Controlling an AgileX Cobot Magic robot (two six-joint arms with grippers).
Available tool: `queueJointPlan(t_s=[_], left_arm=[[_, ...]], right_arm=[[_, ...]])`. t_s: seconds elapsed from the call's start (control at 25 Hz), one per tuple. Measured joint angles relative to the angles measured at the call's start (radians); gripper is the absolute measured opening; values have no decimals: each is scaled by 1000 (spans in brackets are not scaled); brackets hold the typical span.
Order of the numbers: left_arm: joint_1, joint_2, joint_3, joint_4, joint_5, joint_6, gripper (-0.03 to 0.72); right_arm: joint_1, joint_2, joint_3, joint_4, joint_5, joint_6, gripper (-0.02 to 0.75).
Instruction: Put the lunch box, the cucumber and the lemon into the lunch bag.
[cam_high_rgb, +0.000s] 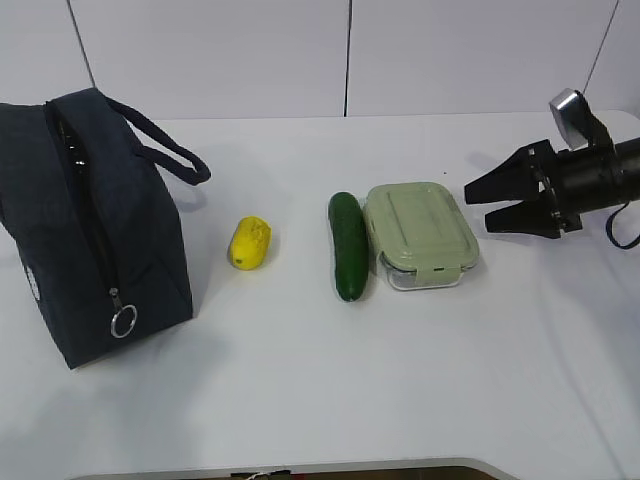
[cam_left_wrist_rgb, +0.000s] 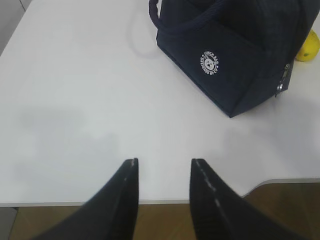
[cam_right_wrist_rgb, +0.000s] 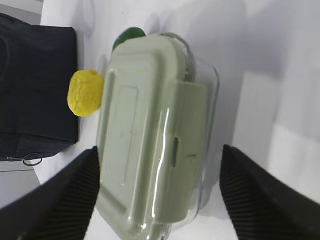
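Observation:
The dark navy lunch bag (cam_high_rgb: 90, 220) stands at the table's left, its white logo facing the left wrist view (cam_left_wrist_rgb: 235, 55). Right of it lie the yellow lemon (cam_high_rgb: 249, 243) (cam_right_wrist_rgb: 86, 92), then the dark green cucumber (cam_high_rgb: 348, 246) (cam_right_wrist_rgb: 129, 34), which rests against the green-lidded lunch box (cam_high_rgb: 420, 232) (cam_right_wrist_rgb: 150, 135). My right gripper (cam_high_rgb: 478, 205) (cam_right_wrist_rgb: 159, 150) is open wide just right of the box, a finger to each side, not touching it. My left gripper (cam_left_wrist_rgb: 165, 161) is open and empty over the table's left front edge, away from the bag.
The bag's silver ring pull (cam_high_rgb: 123, 322) hangs at its near end, and a loop handle (cam_high_rgb: 175, 150) sticks out toward the lemon. White table (cam_high_rgb: 320, 400) all around; its front edge (cam_left_wrist_rgb: 150, 202) lies just under my left fingers.

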Motion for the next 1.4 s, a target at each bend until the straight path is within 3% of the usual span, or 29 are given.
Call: queueJointPlan(t_s=[1.4], left_arm=[[0,0,0,0,0,0,242]], right_arm=[[40,101,-4,130,-6,-39,594]])
